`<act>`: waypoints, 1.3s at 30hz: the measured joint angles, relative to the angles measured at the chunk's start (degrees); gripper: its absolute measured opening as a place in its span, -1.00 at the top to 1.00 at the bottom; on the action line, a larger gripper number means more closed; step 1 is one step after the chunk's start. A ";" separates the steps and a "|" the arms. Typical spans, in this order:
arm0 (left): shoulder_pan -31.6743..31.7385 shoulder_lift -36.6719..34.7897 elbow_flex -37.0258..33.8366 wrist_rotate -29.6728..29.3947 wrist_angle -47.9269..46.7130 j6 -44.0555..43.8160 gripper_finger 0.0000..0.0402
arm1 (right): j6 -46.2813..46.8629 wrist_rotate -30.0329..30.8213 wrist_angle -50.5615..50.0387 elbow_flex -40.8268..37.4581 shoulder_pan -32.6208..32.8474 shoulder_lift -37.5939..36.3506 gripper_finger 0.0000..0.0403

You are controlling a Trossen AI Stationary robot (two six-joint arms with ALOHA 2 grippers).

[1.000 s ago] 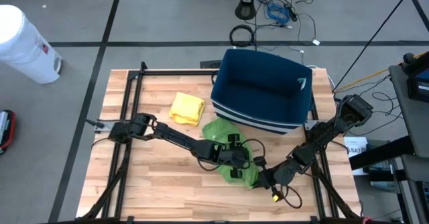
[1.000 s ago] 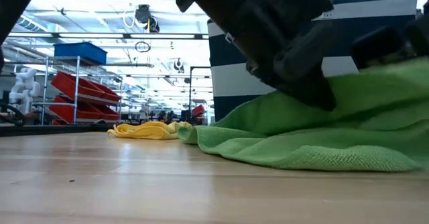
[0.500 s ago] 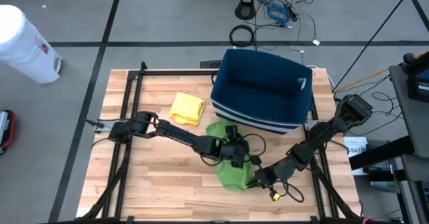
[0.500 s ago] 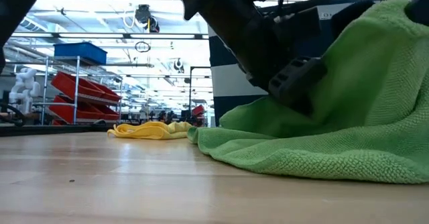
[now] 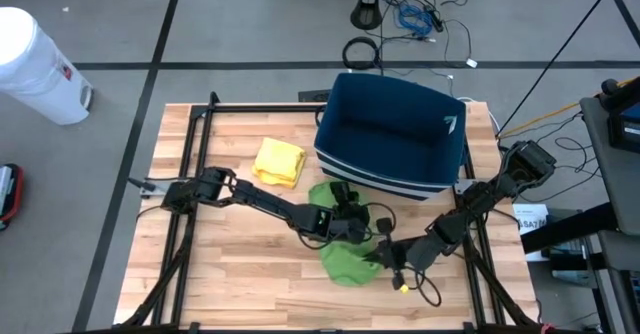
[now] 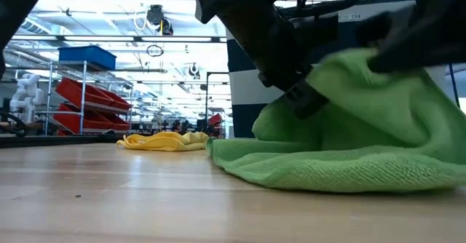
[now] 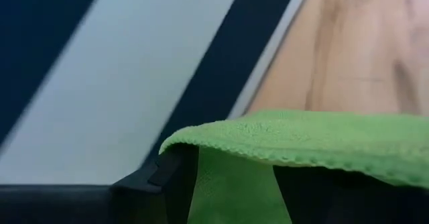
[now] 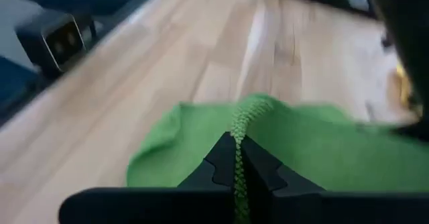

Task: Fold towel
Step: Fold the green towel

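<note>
Right gripper (image 8: 236,158) pinches green towel (image 5: 345,257) edge; left gripper hidden.

Part of crumpled green terry towel (image 5: 345,259) hidden under both dark arms in high view | left gripper (image 7: 231,184) fingertips covered by draped towel edge in left wrist view | navy-and-white striped fabric bin (image 7: 100,83) blurred, cut off by frame edge | far shelving behind small yellow cloth (image 6: 162,141) too small to read
</note>
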 joint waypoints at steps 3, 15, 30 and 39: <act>-0.40 0.00 0.00 -3.25 -0.24 2.37 0.04 | 3.23 -2.18 -3.84 -0.04 0.50 0.02 0.99; -0.78 0.00 0.00 -5.21 -5.76 5.49 0.04 | 14.72 -12.00 -14.67 0.03 4.75 -0.17 1.00; -4.28 -0.65 -0.06 -10.43 -12.37 5.47 0.04 | 16.32 -12.58 -14.34 0.03 5.99 -0.19 1.00; -4.57 -3.76 -0.04 -12.61 -19.83 -2.44 0.04 | 15.20 -13.56 -14.48 0.03 5.99 -4.09 1.00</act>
